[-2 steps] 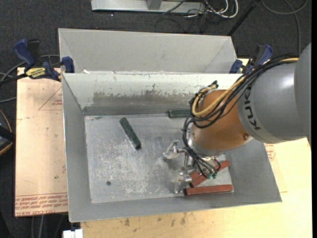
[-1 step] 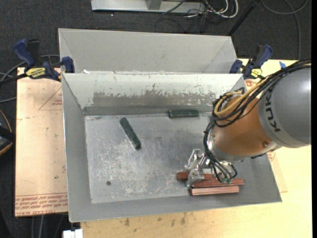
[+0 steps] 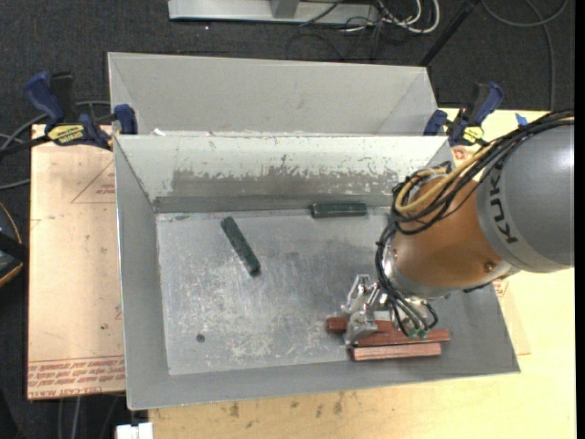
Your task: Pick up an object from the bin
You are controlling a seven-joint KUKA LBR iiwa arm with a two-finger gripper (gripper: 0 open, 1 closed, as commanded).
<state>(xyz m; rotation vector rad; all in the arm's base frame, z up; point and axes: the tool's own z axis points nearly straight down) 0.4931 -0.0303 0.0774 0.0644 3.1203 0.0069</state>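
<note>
The gripper [image 3: 364, 307] is seen low over the left end of a red bar [image 3: 402, 347] at the near right of the bin [image 3: 137, 273]; whether it is spread or closed cannot be told. The bar is judged stiff and light, best taken across its narrow width. Its long axis runs left-right.

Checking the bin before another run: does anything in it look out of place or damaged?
Nothing looks spilled or broken. One dark green bar lies askew on the bin floor, a second green bar sits along the back wall, and reddish-brown bars lie near the front right corner at the gripper. The floor is scuffed.
</note>
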